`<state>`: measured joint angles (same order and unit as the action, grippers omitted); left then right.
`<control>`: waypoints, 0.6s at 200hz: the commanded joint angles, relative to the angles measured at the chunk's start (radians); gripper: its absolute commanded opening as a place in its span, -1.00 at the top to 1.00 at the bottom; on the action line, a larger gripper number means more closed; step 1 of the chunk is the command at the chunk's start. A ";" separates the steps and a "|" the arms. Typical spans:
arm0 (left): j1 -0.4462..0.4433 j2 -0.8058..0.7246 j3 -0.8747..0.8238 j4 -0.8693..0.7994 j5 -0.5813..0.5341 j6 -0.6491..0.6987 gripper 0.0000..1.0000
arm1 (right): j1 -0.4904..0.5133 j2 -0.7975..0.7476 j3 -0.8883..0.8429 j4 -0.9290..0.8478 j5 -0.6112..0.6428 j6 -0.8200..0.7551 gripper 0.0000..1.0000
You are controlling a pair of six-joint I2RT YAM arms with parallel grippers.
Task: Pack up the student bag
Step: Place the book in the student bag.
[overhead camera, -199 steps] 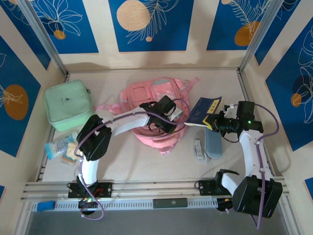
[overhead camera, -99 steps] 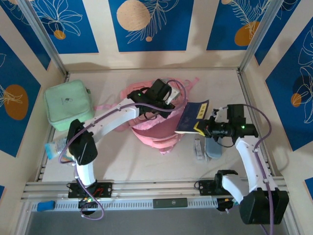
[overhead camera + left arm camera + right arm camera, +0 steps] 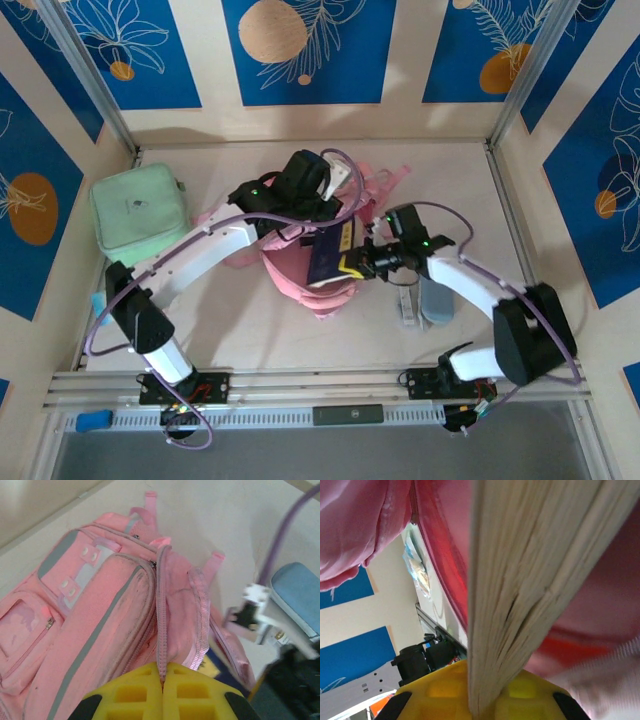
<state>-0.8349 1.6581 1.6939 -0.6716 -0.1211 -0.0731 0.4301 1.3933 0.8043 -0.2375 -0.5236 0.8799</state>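
Pale surface (image 3: 260, 340), student bag (image 3: 100, 610) directly ahead of left pincer (image 3: 162, 682), clenched on its zip edge (image 3: 161, 630), right pincer (image 3: 480, 700) clamped on book (image 3: 520, 580), pink bag fabric close either side.

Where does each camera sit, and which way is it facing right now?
Top external: above and behind the arm bases, looking down on the table; both arms show, meeting at the student bag.
Left wrist: on the left arm, looking down at the student bag's zip edge, pinched in the left gripper.
Right wrist: on the right arm, looking along the page edges of the book, clamped in the right gripper.
Shared: top external and right wrist both show the book against pink fabric.
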 commanded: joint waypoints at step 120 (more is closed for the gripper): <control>0.006 -0.102 -0.016 0.112 -0.093 -0.077 1.00 | 0.112 0.180 0.130 0.212 0.160 0.008 0.92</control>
<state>-0.8333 1.6341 1.6752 -0.6659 -0.1745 -0.1204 0.5430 1.4857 0.8944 -0.1425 -0.4126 0.8562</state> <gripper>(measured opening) 0.064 0.097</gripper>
